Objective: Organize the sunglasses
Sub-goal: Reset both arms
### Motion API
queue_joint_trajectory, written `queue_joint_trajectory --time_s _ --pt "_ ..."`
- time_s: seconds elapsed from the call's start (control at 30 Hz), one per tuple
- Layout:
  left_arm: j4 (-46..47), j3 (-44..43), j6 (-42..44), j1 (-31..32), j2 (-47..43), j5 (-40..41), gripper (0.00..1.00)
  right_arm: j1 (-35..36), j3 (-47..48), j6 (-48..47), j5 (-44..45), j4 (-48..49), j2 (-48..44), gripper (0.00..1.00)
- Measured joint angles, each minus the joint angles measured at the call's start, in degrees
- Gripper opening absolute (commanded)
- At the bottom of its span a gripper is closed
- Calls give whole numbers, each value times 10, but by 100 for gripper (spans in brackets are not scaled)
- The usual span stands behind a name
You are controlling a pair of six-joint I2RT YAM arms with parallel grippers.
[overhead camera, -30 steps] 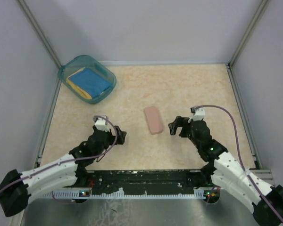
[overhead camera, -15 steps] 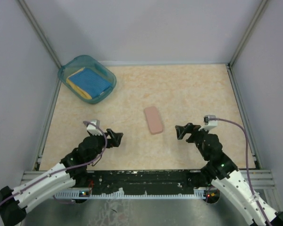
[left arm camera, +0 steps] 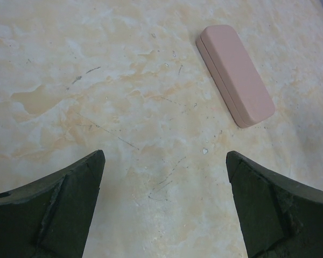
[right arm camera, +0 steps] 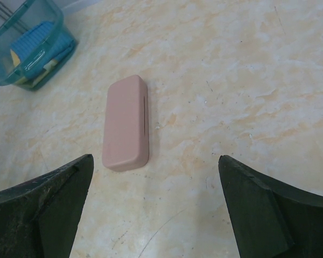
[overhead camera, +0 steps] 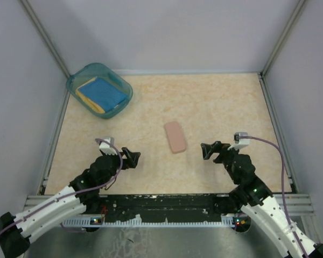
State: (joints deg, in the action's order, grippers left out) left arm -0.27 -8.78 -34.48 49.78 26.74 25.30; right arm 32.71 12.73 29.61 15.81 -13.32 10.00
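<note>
Left gripper (overhead camera: 132, 156) and right gripper (overhead camera: 206, 150): jaws wide open, holding nothing. Closed pink case (overhead camera: 175, 136) lies between them, at 2 o'clock from the left gripper. Sunglasses location: cannot tell.

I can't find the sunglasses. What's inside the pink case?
The case lies closed on the table, with only its pink outside showing. Its inside is covered, so whether the sunglasses are in it cannot be told.

Illumination is bright, even and diffuse in every view. The pink case (right arm camera: 126, 122) ahead of the fingers (right arm camera: 43, 209) casts a faint soft-edged shadow; the fingers render dark, slightly blurred.
</note>
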Motion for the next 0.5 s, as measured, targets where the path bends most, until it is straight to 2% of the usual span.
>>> queue_joint_trajectory --time_s 0.5 --pt "-2 3 -2 0 -9 1 100 0 0 0 -5 -1 0 99"
